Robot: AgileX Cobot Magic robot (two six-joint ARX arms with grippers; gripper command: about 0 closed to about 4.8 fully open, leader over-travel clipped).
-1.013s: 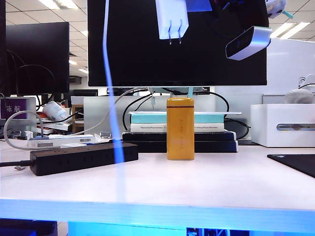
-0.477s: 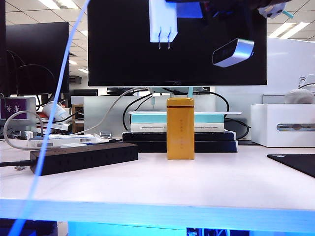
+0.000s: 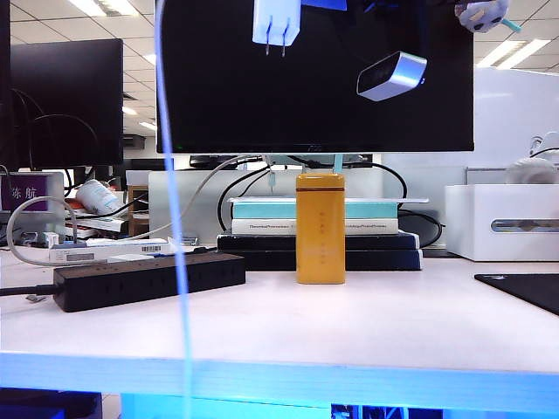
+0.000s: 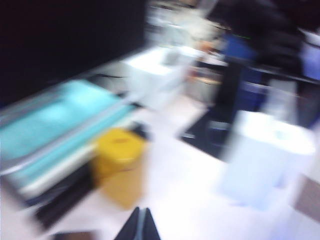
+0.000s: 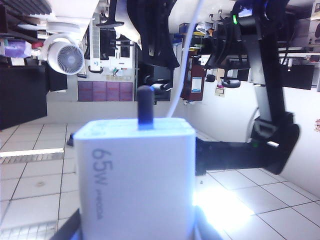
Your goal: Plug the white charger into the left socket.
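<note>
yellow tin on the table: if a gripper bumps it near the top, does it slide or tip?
Probably tips. The yellow tin stands upright, tall and narrow on a small base, so a high bump likely topples it. Its smooth sides and the smooth table suggest a low push would slide it. The books close behind may stop a backward fall.

— Where's the outside camera sitting?

— Low, right at the front edge of my counter (image 3: 367, 332), facing level across it toward the monitor (image 3: 314, 87); the yellow tin (image 3: 320, 229) stands near and dead ahead.

— And your left wrist?

— Blurred, looking down at a slant from above my left hand (image 4: 139, 226), whose dark closed tips just poke in. It shares that yellow tin (image 4: 120, 162) and the teal books (image 4: 60, 120) with the outside view.

— Right wrist?

— Jammed close against the white charger (image 5: 135, 175) in my right hand (image 5: 135, 227), facing out into the room; outside, the charger (image 3: 276, 22) hangs high.
</note>
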